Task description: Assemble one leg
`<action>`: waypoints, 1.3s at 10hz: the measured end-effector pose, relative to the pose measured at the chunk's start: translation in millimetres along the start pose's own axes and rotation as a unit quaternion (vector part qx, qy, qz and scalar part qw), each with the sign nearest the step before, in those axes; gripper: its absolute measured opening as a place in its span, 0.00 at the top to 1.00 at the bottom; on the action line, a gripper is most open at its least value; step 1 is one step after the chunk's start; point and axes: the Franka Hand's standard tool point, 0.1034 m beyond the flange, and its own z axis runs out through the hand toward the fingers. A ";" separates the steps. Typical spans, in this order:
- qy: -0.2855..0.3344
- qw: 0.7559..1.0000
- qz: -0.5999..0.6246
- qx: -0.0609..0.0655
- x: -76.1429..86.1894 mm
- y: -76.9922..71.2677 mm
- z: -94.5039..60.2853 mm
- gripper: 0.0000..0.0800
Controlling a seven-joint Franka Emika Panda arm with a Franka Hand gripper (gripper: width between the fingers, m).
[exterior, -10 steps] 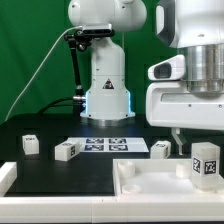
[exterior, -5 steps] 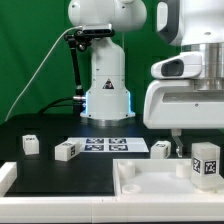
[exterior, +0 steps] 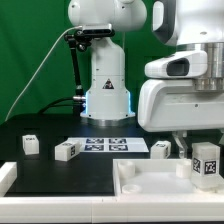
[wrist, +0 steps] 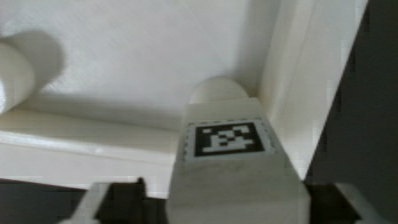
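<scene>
My gripper [exterior: 200, 150] is closing on a leg [exterior: 205, 165], a small white block with a black-and-white tag, which stands upright on the right end of the large white rimmed board [exterior: 140, 186]. In the wrist view the leg [wrist: 228, 150] runs out from between my dark fingers [wrist: 125, 205], its far end near an inner corner of the board [wrist: 125, 90]. The leg touches the board.
Three more legs lie on the black table: one at the exterior view's left [exterior: 31, 144], one beside it [exterior: 66, 150], one by my gripper [exterior: 160, 149]. The marker board [exterior: 112, 145] lies mid-table. The robot base [exterior: 107, 80] stands behind.
My hand has shifted slightly toward the exterior view's left. The leg stays in nearly the same place.
</scene>
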 end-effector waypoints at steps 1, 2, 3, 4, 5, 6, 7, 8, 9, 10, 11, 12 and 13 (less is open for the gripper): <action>0.000 1.000 0.000 0.000 -0.1 0.1 0.1 0.63; 0.000 1.000 0.000 0.000 -0.1 0.2 0.2 0.64; 0.000 1.000 0.013 0.000 -0.2 0.1 0.2 0.64; 0.000 1.000 0.020 0.001 -0.2 0.4 0.2 0.64; -0.001 0.998 0.065 0.009 -0.6 0.9 0.6 0.64; -0.003 0.989 0.148 0.016 -1.4 -0.2 1.6 0.64; -0.003 0.976 0.217 0.019 -1.2 -0.9 2.0 0.64; -0.005 0.958 0.286 0.019 -1.3 -1.5 2.2 0.64; -0.007 0.935 0.354 0.019 -1.6 -1.4 2.4 0.64; -0.009 0.910 0.413 0.019 -2.0 -1.5 2.6 0.64; -0.010 0.883 0.470 0.018 -2.3 -3.3 3.0 0.64; -0.010 0.841 0.541 0.015 -2.4 -4.8 3.1 0.64; -0.010 0.806 0.592 0.012 -2.4 -5.6 3.2 0.63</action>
